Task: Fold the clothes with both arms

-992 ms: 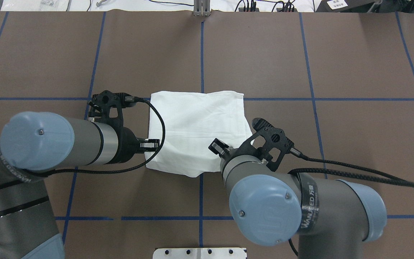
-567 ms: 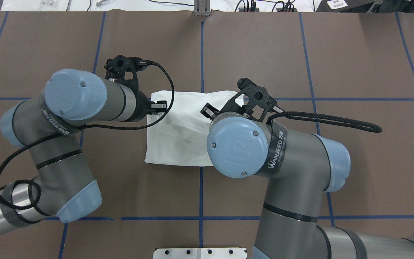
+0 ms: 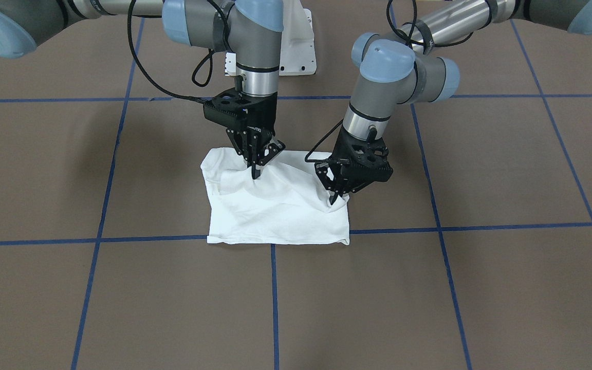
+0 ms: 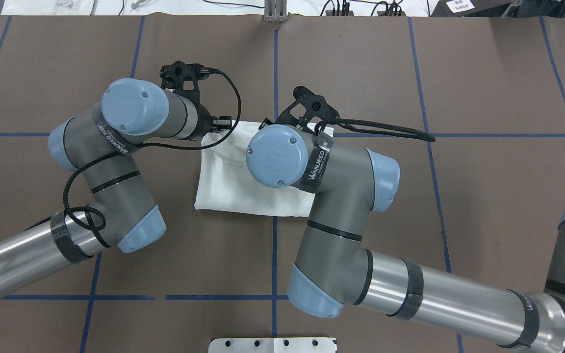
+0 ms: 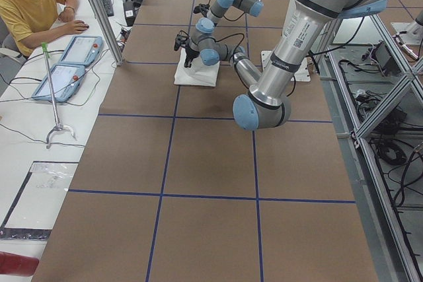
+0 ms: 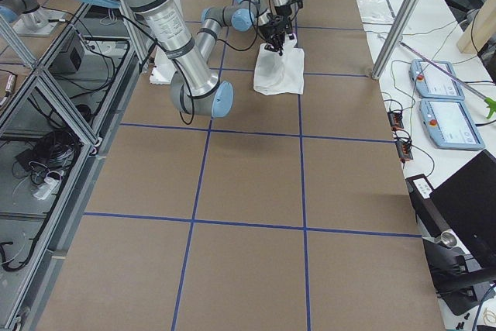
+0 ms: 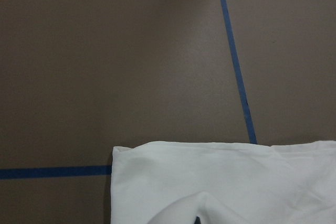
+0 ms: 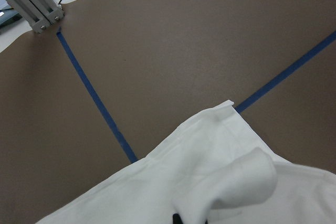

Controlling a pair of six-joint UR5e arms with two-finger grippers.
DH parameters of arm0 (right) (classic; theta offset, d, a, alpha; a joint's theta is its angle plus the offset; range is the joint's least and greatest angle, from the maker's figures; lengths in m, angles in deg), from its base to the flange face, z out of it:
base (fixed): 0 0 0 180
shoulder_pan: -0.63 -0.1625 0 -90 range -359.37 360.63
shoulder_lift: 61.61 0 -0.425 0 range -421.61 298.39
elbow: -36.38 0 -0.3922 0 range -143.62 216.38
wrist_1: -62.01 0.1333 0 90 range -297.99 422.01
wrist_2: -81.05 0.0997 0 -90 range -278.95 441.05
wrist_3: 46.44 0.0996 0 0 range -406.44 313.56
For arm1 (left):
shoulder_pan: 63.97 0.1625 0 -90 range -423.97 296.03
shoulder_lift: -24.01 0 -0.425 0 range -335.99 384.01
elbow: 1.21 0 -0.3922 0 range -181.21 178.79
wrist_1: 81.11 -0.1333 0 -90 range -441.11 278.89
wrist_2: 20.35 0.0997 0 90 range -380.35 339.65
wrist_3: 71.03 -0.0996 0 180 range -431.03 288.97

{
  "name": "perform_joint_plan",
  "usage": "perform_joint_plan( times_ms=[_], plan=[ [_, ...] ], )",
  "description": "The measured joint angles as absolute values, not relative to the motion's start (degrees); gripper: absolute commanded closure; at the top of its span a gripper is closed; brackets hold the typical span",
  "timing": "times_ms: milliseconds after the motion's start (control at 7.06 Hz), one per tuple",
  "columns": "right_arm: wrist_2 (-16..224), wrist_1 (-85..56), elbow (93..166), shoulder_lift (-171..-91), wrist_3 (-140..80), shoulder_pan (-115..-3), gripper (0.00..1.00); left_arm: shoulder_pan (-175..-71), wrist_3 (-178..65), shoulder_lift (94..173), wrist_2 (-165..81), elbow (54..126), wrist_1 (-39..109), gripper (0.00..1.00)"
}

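Observation:
The white shirt lies folded in a rough rectangle on the brown table, part of it lifted into ridges. It also shows in the overhead view. My left gripper is shut on a raised fold at the shirt's edge, fingers pointing down. My right gripper is shut on a raised fold near the shirt's other side. In the overhead view my left gripper sits at the shirt's far left corner; the right gripper's fingers are hidden beneath its own arm. Both wrist views show white cloth bunched just below the camera.
Blue tape lines cross the brown table. The white metal pedestal stands at the robot's base. An aluminium post stands at the far edge. An operator sits by two tablets beyond it.
Both grippers have moved away from the robot's base, from the shirt's near edge to its far edge, drawing cloth over with them. The visible shirt has become shorter.

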State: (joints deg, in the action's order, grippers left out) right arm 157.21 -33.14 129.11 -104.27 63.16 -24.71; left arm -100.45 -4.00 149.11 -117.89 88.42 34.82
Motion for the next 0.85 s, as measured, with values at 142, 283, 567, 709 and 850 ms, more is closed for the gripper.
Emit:
perform_joint_plan(
  times_ms=[142,283,567,709,850],
  plan=[
    [157.45,-31.45,125.97,-103.51,62.09,-25.6,1.0,-100.49,-4.09,149.54,-117.85,85.94,37.02,1.0],
    [157.9,-30.61,123.94,-103.25,60.98,-26.56,0.7,-100.52,-4.13,149.71,-117.83,84.64,38.17,0.56],
    [158.53,-30.23,122.34,-103.19,57.01,-28.19,0.0,-100.6,-4.91,149.73,-117.88,84.22,38.67,0.0],
    [159.33,-30.21,122.18,-103.05,55.2,-28.98,0.0,-100.94,-7.49,149.52,-118.02,84.76,38.64,0.0],
    [160.28,-30.23,122.17,-102.8,54.25,-29.6,0.0,-101.82,-11.76,148.85,-118.29,85.93,38.63,0.0]
  ],
)
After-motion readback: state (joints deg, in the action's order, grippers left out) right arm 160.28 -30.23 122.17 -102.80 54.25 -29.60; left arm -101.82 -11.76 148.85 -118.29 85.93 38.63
